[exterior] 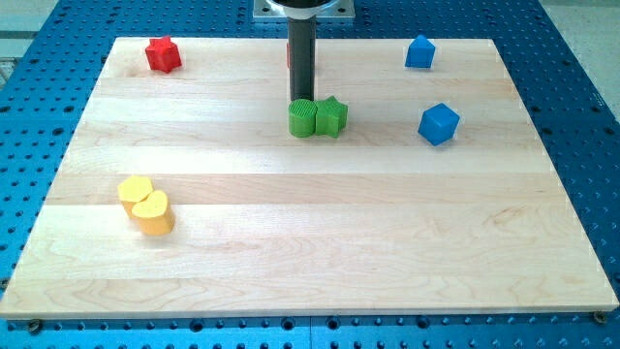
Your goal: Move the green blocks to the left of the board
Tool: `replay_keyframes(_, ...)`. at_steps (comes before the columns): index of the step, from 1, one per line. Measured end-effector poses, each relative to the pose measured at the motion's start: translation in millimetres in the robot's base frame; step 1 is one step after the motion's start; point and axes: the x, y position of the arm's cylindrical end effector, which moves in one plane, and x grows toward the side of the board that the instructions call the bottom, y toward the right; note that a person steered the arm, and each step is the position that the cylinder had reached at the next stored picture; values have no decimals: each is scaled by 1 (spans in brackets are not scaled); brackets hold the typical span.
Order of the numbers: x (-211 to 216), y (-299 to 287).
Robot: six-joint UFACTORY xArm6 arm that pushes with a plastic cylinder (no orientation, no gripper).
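The dark rod descends from its mount at the view's top centre, and my tip (302, 100) stands just behind the green cylinder (302, 118), at its upper edge, so close that contact cannot be ruled out. The green star (331, 116) sits touching the cylinder on the view's right, the pair lying slightly above the middle of the wooden tabletop (310, 242). There is no gripper on this arm, only the straight rod, so nothing is being held. A red star (163, 54) rests near the top left corner, and a sliver of another red block (289, 53) peeks out from behind the rod, its shape hidden. A blue triangular block and a blue cube occupy the right side: one (418, 51) near the top edge, the other (438, 124) lower down, level with the green pair. Two yellow blocks, a heart-like one (135, 189) and its neighbour (153, 213), touch each other at lower left
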Motion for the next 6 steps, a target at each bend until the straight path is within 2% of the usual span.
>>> replay_keyframes(6, -13, 9)
